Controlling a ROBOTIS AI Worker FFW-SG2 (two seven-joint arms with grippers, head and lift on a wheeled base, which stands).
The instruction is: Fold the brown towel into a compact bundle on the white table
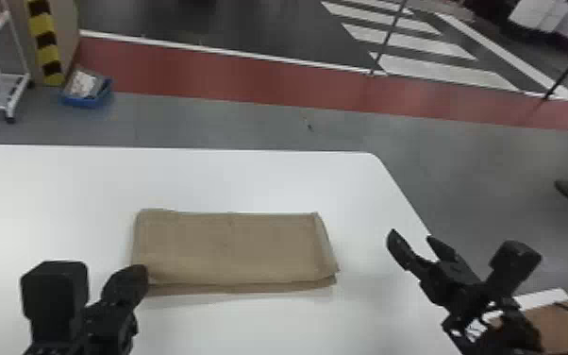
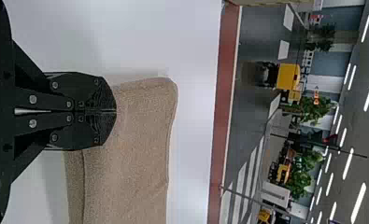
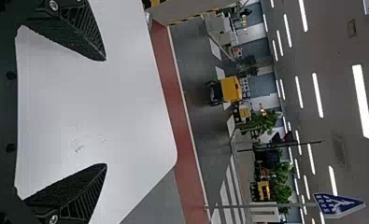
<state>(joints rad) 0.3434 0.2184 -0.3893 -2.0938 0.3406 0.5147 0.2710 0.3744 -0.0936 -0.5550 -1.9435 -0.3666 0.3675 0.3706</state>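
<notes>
Head view: the brown towel (image 1: 231, 245) lies flat on the white table (image 1: 259, 181), toward seven o'clock from the middle of that view. It is folded into a long rectangle whose long axis runs almost level between nine and three o'clock. The short end at three o'clock slants, its edge leaning from eleven toward five o'clock, and a strip of another layer shows there. Along the long six o'clock side, a lower layer peeks out beyond the upper one. The far corner toward ten o'clock is rounded.

The left gripper (image 1: 139, 270) is at the towel's near corner, between eight and nine o'clock from the towel's center. In the left wrist view its two fingers (image 2: 98, 95) are pressed together, their tips over the cloth near the end; I cannot tell whether any fabric is pinched between them.

The right gripper (image 1: 412, 235) is well apart from the towel, at three o'clock from it, near the table's slanting side. The right wrist view shows its fingers (image 3: 86, 30) spread wide with nothing between them.

Farther off in that same wrist view, a blue sign (image 3: 338, 204) carries white markings.
</notes>
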